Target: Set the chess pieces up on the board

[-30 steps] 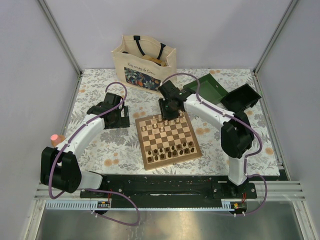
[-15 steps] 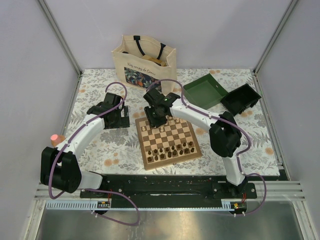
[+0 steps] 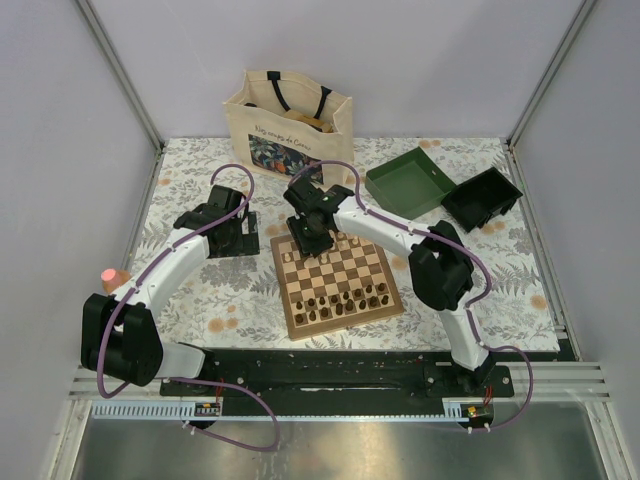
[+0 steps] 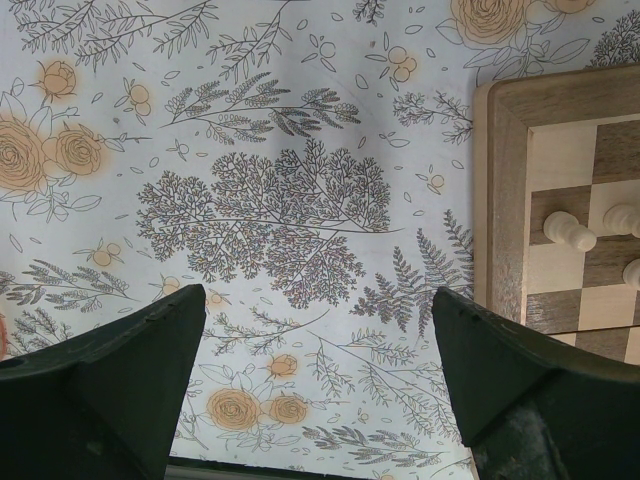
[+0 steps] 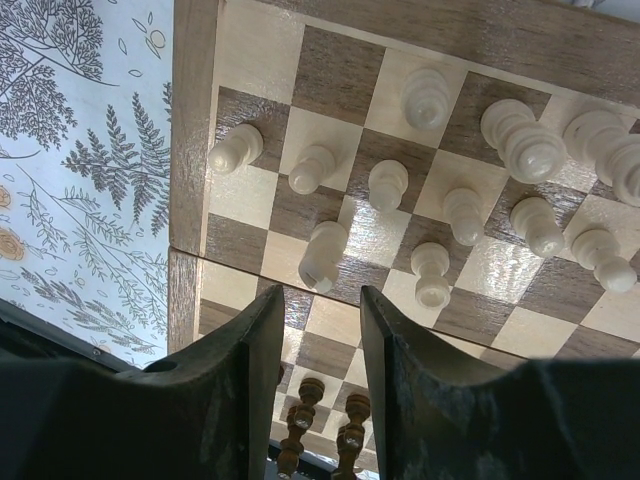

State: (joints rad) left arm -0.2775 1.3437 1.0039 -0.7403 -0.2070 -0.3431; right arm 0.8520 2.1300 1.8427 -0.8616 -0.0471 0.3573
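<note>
The board [image 3: 289, 305] lies in the middle of the flowered table. Pale chess pieces [image 3: 330, 243] partly fill its far rows and dark chess pieces [image 3: 346, 298] its near rows. My right gripper [image 3: 306, 240] hovers over the far-left corner of the board [image 5: 190, 130]. In the right wrist view that gripper [image 5: 320, 298] is open with nothing between its fingers, and a pale piece [image 5: 325, 255] stands just beyond the tips. Left of the board, my left gripper [image 3: 238, 238] rests wide open over bare tablecloth [image 4: 318, 300], with the board's edge [image 4: 500, 190] at its right.
A printed tote bag [image 3: 288, 125] stands behind the board. A green box [image 3: 410, 180] and a black box [image 3: 482, 195] lie at the back right. A small pink thing [image 3: 110, 274] sits at the left table edge.
My right arm has swung left from the board's far middle to its far-left corner. The left arm has not moved.
</note>
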